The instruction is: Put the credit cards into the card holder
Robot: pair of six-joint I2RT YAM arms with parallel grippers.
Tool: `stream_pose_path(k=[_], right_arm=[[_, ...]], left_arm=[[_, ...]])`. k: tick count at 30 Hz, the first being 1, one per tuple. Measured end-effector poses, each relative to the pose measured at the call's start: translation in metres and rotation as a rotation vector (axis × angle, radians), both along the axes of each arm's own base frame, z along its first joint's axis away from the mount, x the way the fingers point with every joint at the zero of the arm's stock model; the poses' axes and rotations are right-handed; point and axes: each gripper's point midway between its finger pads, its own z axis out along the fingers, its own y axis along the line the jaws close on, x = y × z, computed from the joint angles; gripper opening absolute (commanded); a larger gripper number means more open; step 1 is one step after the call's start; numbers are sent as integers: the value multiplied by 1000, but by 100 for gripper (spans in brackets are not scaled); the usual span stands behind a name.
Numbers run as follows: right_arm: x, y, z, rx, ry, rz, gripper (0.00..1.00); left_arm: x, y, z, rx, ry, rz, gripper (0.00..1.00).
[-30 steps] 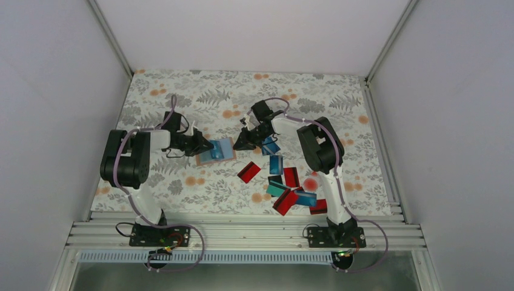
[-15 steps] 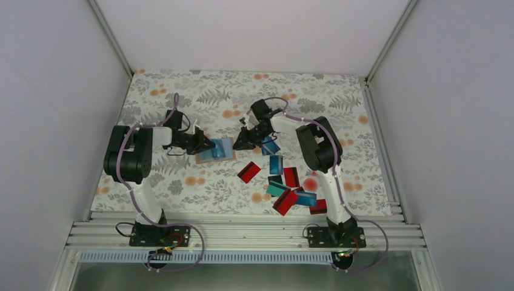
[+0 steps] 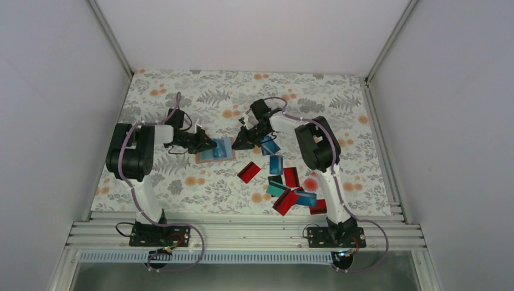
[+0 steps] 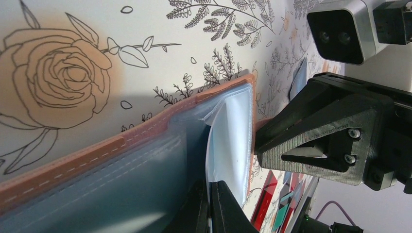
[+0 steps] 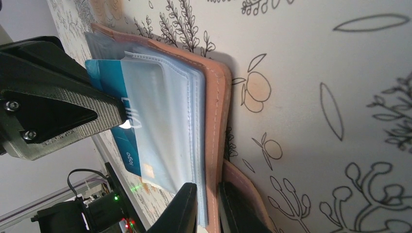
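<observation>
One glossy blue plastic credit card (image 5: 104, 80), pinched by the left gripper (image 4: 210, 184), sits half inside the open tan leather-like card holder (image 5: 216, 107), whose edge the right gripper (image 5: 208, 189) has between its part-open fingers, while many loose red, teal and blue cards (image 3: 291, 177) lie on the floral worktop (image 3: 182, 91).

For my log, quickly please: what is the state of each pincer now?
Left pincer: closed on a blue credit card.
Right pincer: part open around the card holder at its edge.
</observation>
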Motion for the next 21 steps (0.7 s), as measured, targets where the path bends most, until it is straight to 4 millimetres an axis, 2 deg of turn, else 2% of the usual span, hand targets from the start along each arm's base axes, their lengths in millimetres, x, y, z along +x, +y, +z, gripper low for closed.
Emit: stream_pose_path(k=[7, 15, 21], right_arm=[[0, 1, 0, 1, 10, -1, 12], [0, 0, 0, 0, 14, -2, 11], [0, 1, 0, 1, 13, -1, 11]], left_arm=[[1, -4, -3, -2, 9, -14, 3], [2, -12, -5, 10, 14, -44, 27], [4, -13, 1, 37, 9, -59, 39]])
